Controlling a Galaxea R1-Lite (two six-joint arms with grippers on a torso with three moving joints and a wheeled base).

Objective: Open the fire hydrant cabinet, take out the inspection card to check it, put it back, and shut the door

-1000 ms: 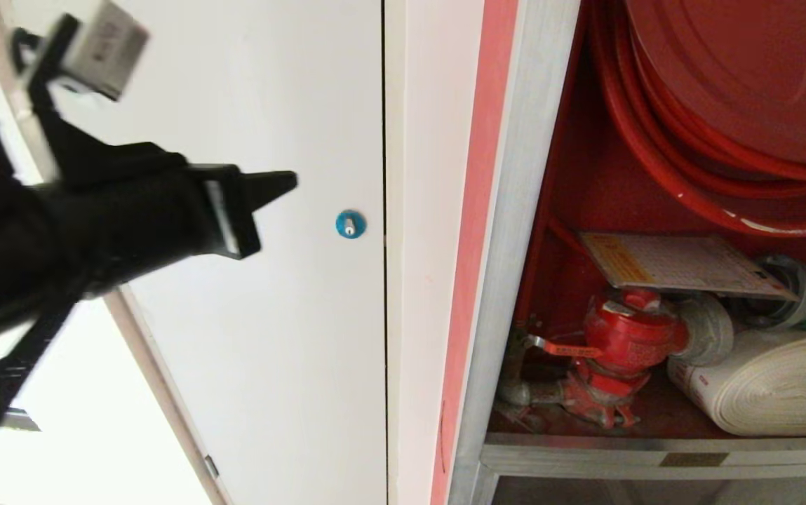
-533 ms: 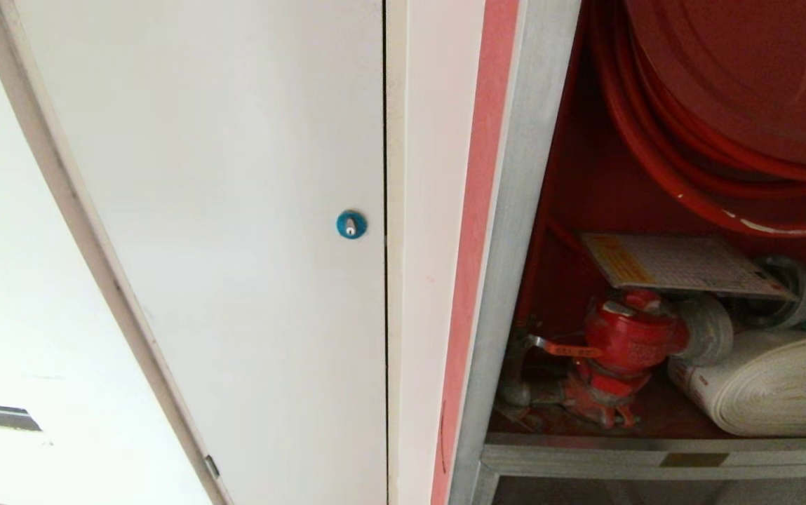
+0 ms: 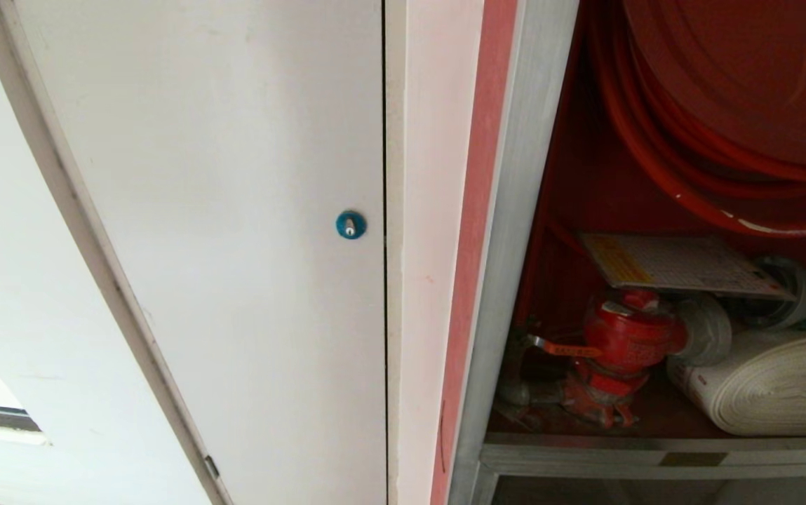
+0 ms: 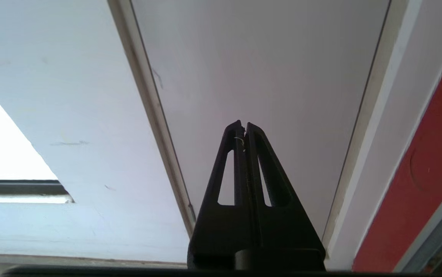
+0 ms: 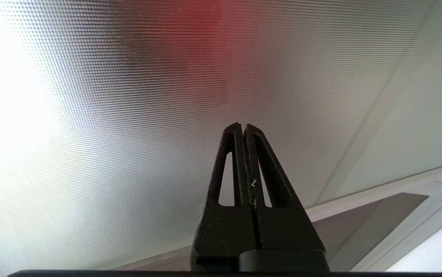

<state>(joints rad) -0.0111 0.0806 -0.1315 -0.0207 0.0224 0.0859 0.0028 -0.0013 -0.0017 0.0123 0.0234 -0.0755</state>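
The fire hydrant cabinet (image 3: 515,210) stands open on the right of the head view, its silver frame around a red interior. The inspection card (image 3: 676,265), a white grid sheet with a yellow band, lies flat on top of the red valve (image 3: 623,337) inside. The cabinet's own door does not show in the head view. Neither arm is in the head view. My left gripper (image 4: 243,125) is shut and empty, pointing at the white door beside the cabinet. My right gripper (image 5: 242,126) is shut and empty in front of a finely ribbed translucent panel (image 5: 128,96).
A plain white door (image 3: 234,210) with a blue round lock (image 3: 351,224) fills the left of the head view. Inside the cabinet are a red hose reel (image 3: 739,84) above and a rolled white hose (image 3: 774,386) at lower right, on a metal sill (image 3: 655,452).
The left arm, raised at the left of the head view a second ago, has dropped out of that view. The card and the cabinet's contents have not moved.
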